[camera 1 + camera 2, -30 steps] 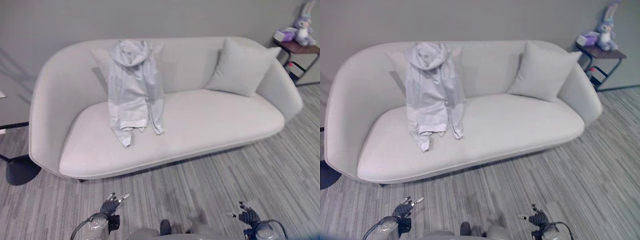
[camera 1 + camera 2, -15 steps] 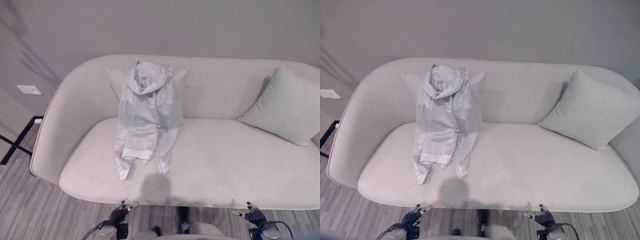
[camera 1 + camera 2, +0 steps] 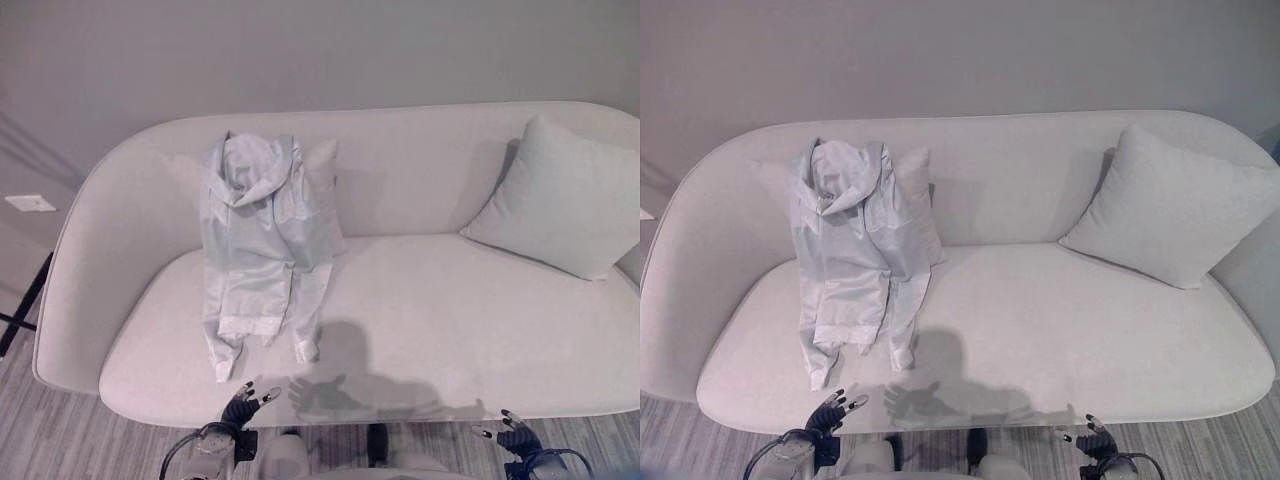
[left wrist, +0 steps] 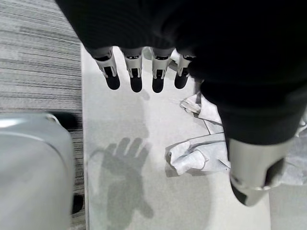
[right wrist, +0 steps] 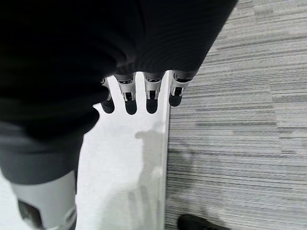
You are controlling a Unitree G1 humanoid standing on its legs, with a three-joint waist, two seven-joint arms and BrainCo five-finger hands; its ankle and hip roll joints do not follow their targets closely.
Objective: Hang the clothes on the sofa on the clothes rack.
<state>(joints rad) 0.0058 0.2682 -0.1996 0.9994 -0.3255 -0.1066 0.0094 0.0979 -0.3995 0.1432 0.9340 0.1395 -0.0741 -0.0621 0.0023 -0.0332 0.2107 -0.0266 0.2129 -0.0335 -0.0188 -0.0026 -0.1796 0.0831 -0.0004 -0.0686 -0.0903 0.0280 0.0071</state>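
Observation:
A pale blue-grey hooded jacket (image 3: 262, 240) lies draped over the backrest and seat of a light grey sofa (image 3: 430, 300), at its left part, sleeves hanging toward the seat's front edge. My left hand (image 3: 240, 407) hovers low at the sofa's front edge, just below the jacket's cuffs, fingers (image 4: 135, 72) straight and holding nothing; a cuff (image 4: 192, 158) lies just past them. My right hand (image 3: 510, 435) hangs open by the front edge further right, fingers (image 5: 151, 93) straight over the seat edge.
A square grey cushion (image 3: 560, 195) leans in the sofa's right corner; a second pale cushion (image 3: 910, 200) stands behind the jacket. Striped grey carpet (image 5: 240, 143) lies in front. A dark metal leg (image 3: 20, 305) stands left of the sofa.
The camera has come closer to the sofa and shifted; the jacket now sits lower-left in view. Both hands stay low and open at the front edge.

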